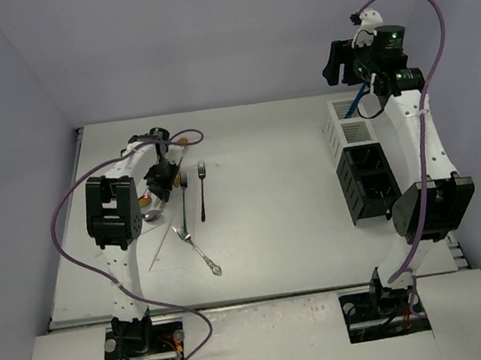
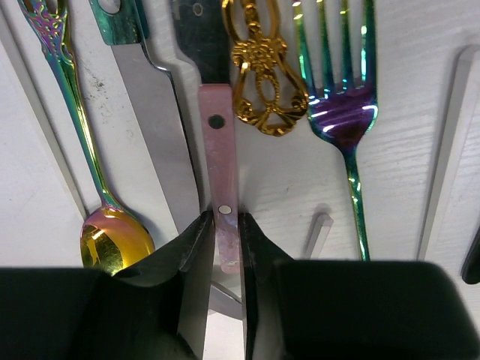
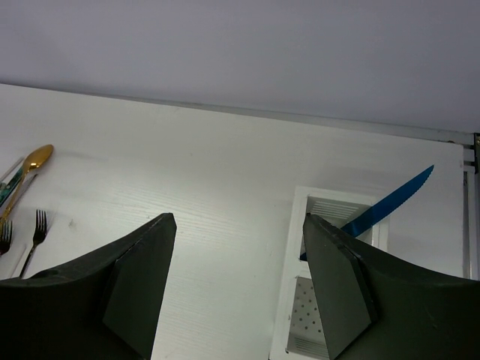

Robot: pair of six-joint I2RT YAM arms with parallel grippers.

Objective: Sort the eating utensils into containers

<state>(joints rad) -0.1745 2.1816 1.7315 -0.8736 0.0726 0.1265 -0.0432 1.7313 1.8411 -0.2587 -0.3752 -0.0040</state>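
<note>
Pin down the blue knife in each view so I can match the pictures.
Top external: blue knife at upper right, standing in the white container.
Left wrist: not in it.
Right wrist: blue knife right of centre, slanting up out of the white container, tip toward the right edge.
Shared landmark: the white container, in the top and right wrist views.

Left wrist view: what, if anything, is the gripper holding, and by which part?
The left gripper pinches a pink-handled utensil from both sides, near the end of its handle.
</note>
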